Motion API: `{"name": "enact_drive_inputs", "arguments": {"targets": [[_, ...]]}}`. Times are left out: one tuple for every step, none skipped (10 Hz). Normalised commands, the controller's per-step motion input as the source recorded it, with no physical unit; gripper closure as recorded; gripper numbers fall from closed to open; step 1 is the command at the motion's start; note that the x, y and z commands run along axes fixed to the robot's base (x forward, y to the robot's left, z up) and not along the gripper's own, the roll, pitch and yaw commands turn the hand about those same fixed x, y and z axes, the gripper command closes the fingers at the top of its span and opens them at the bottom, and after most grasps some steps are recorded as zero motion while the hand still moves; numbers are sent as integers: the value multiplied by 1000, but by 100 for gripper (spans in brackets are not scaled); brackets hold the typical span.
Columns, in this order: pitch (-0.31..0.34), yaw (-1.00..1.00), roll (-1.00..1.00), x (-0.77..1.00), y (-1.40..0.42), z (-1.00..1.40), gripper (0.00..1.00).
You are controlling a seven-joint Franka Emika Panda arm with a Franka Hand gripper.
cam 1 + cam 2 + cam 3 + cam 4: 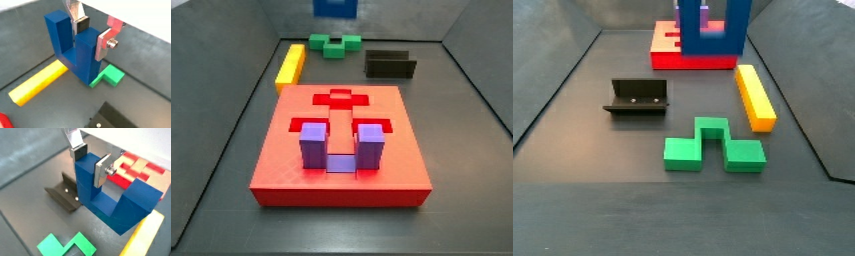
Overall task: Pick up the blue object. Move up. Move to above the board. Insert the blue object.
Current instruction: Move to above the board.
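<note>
Above dark floor (593, 200), pincer (93, 31) around blue object (77, 47).

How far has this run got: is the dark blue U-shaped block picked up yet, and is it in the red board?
Done: the gripper is shut on one prong of the dark blue U-shaped plastic block, lifted clear of the floor above the green block and yellow bar. In hand: the move towards the flat red board. Left: inserting it; only a purple U-shaped block sits in the board.
</note>
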Motion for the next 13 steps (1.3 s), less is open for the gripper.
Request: {"name": "enact_drive_inputs", "arguments": {"targets": [[85, -6, -6, 49, 6, 924, 100], [88, -5, -7, 35, 1, 564, 100], [56, -6, -5, 38, 4, 250, 100], [48, -3, -5, 20, 0, 180, 100], [76, 58, -23, -186, -1400, 202, 100], [68, 63, -15, -190, -1400, 185, 100], [7, 40, 39, -200, -1400, 184, 100], [12, 25, -8, -201, -1400, 185, 100], [17, 13, 12, -194, -1400, 193, 100], [12, 8, 13, -192, -1400, 193, 100], [21, 6, -10, -189, -1400, 205, 100], [28, 10, 0, -187, -1400, 219, 100], [47, 8, 9, -161, -1400, 251, 100]]}}
